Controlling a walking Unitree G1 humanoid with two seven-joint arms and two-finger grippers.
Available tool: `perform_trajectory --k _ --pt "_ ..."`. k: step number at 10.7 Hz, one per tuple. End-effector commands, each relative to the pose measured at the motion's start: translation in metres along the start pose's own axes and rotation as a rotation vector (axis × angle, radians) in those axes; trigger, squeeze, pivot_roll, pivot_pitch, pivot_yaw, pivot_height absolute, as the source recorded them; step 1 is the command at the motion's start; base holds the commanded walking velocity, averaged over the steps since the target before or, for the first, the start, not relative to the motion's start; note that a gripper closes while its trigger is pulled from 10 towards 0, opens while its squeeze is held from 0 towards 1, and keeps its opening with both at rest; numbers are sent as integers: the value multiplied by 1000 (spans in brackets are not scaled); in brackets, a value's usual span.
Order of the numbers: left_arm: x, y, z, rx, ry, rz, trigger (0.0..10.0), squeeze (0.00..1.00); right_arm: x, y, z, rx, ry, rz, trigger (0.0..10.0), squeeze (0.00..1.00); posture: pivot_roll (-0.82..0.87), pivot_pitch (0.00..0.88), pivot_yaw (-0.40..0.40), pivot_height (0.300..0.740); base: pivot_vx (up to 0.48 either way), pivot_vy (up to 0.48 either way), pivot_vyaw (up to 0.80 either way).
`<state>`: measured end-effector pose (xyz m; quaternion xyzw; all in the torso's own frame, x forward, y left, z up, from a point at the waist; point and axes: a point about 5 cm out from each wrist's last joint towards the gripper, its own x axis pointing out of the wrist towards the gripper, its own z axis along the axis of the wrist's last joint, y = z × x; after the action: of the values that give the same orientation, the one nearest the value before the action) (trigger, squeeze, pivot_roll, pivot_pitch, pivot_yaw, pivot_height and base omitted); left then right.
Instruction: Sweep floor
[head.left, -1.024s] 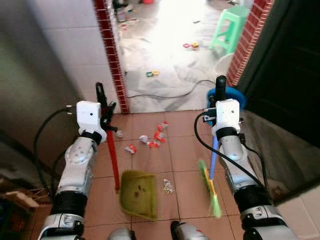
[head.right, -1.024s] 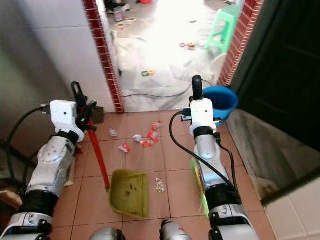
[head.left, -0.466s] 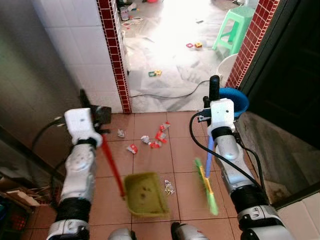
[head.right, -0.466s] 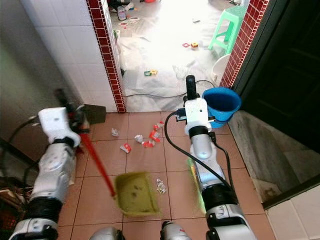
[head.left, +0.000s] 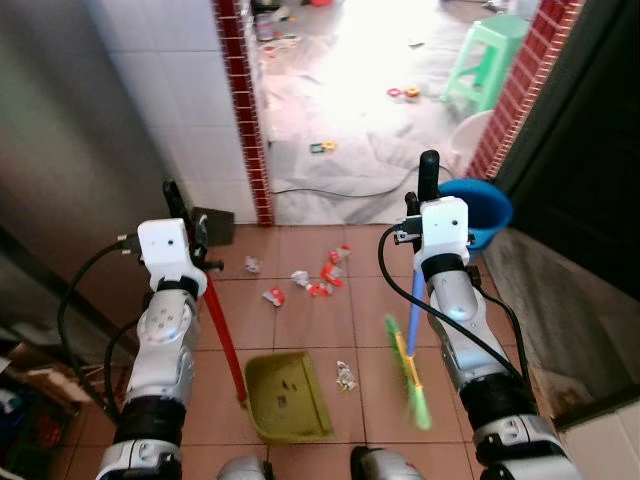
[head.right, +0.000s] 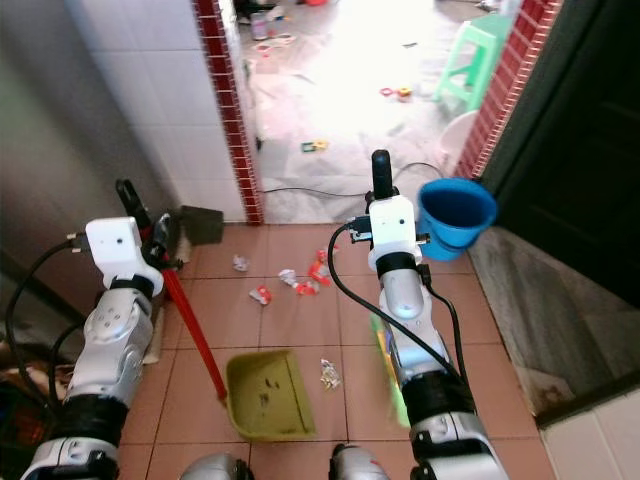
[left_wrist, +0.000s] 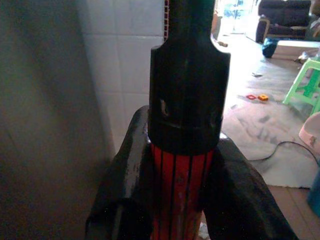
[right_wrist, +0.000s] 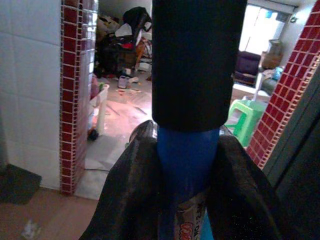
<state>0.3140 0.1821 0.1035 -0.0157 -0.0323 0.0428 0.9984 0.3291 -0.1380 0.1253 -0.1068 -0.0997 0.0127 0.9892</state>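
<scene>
A green dustpan (head.left: 290, 397) on a red handle (head.left: 222, 333) rests on the near floor tiles (head.left: 300, 320), with a blue-handled broom (head.left: 412, 335) and its green bristles just right of it; small red and white scraps (head.left: 318, 280) lie farther off, toward the doorway. The left claw (left_wrist: 182, 170) is raised at the left and pinches the red handle below its black cap. The right claw (right_wrist: 185, 165) is raised at the right and pinches the broom's blue shaft under its black grip, near a blue bucket (head.right: 456, 215).
</scene>
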Motion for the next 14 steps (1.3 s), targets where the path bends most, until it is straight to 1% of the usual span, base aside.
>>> perform_trajectory --k 1,2,3,5,8,9,10,11,12,14 --pt "6 -5 14 -12 -67 -19 10000 0 3 -1 12 4 -50 2 10000 0 -58 43 50 740 0 0 -413" --pt "8 -7 17 1 -85 -25 10000 0 4 -1 12 6 -47 5 10000 0 -58 43 50 740 0 0 -413" --pt "9 -7 17 -11 -78 -21 10000 0 5 0 13 9 -47 7 10000 0 -58 49 50 740 0 0 -406" --pt "9 -9 17 -5 -82 -24 10000 0 7 3 16 30 -48 20 10000 0 -59 59 49 740 377 0 0" --pt "11 -12 17 -13 -80 -32 10000 0 4 3 15 18 -42 33 10000 0 -63 72 47 740 446 0 0" --pt "11 -13 17 -13 -80 -35 10000 0 5 2 15 -1 -46 31 10000 0 -62 78 46 740 435 0 788" --pt "11 -14 17 -13 -81 -36 10000 0 5 1 16 9 -43 23 10000 0 -61 80 47 740 412 0 788" --pt "12 -14 16 -8 -71 -33 10000 0 6 2 16 11 -41 26 10000 0 -62 80 45 740 0 0 0" --pt "11 -15 15 14 -68 -29 10000 0 6 2 16 12 -38 26 10000 0 -63 80 44 740 0 0 0" --pt "10 -15 14 20 -59 -30 10000 0 3 1 11 11 -22 26 10000 0 -58 76 45 740 0 0 0"
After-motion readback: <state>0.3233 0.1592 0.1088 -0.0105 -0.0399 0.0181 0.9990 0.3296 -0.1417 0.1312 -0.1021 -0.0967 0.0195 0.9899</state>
